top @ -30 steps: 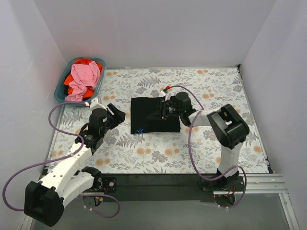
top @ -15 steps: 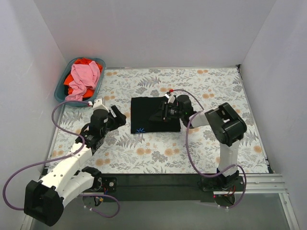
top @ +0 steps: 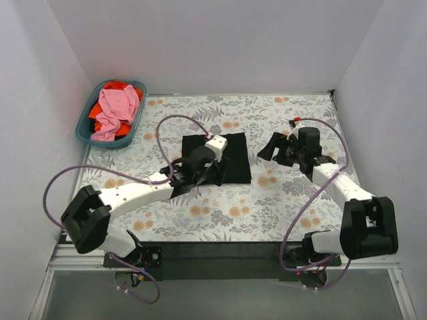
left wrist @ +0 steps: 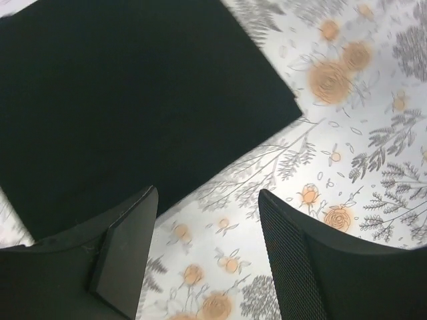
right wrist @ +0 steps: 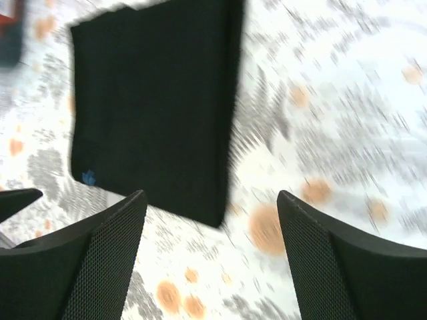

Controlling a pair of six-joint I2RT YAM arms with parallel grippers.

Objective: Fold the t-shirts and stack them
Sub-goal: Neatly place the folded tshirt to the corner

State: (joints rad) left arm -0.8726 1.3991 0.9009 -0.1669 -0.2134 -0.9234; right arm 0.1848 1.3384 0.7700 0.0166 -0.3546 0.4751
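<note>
Your black tee (top: 235,160) lies folded on the tabletop (top: 300,207) — the pink tee (top: 117,107) and orange-red tee (top: 103,125) sit unfolded in the basket (top: 139,85). Left tool (left wrist: 207,247) and right tool (right wrist: 210,260) both gape, empty.

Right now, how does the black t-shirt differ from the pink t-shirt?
The black t-shirt lies folded into a flat rectangle; the pink t-shirt is crumpled in a heap. The black t-shirt rests on the table, while the pink t-shirt sits in the teal basket, on top of an orange-red t-shirt. Both are soft cloth tees.
</note>
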